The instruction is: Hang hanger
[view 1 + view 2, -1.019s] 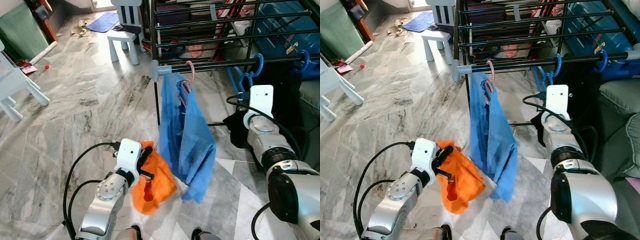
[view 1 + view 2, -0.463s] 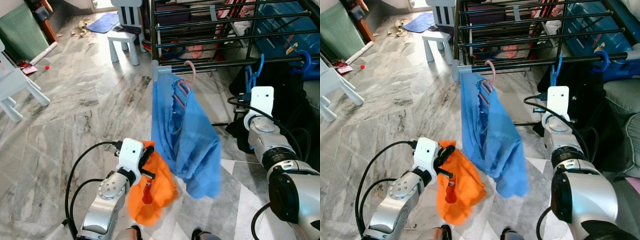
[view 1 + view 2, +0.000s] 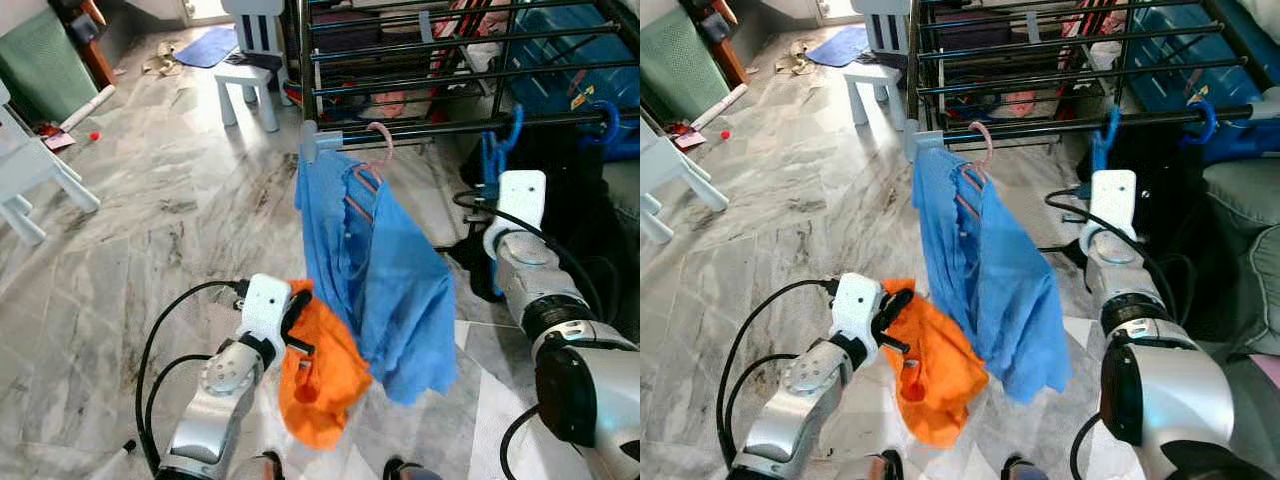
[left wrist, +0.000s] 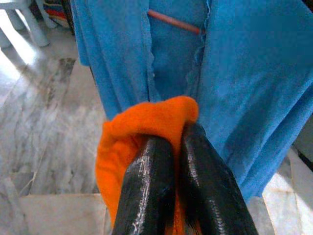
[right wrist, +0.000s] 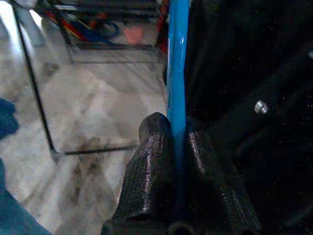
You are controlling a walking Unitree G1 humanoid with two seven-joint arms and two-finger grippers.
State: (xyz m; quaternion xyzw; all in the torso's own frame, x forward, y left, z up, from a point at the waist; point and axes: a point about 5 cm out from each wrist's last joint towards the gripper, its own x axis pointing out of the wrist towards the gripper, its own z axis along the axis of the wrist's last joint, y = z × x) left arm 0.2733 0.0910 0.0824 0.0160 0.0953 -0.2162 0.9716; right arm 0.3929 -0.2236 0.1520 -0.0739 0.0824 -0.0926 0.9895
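The blue hanger (image 5: 177, 73) is pinched between the right gripper's (image 5: 180, 142) fingers, its hook over the rack's rail (image 3: 470, 124). The left gripper's (image 4: 177, 147) fingers clench an orange cloth (image 3: 322, 380) beside a hung blue garment (image 3: 385, 280).

White plastic stool (image 3: 247, 82) stood on grey marble floor (image 3: 130, 230); blue mat (image 3: 208, 43) lay beyond it. Green crate (image 3: 40, 60) far left, small red ball (image 3: 94, 134) near it.
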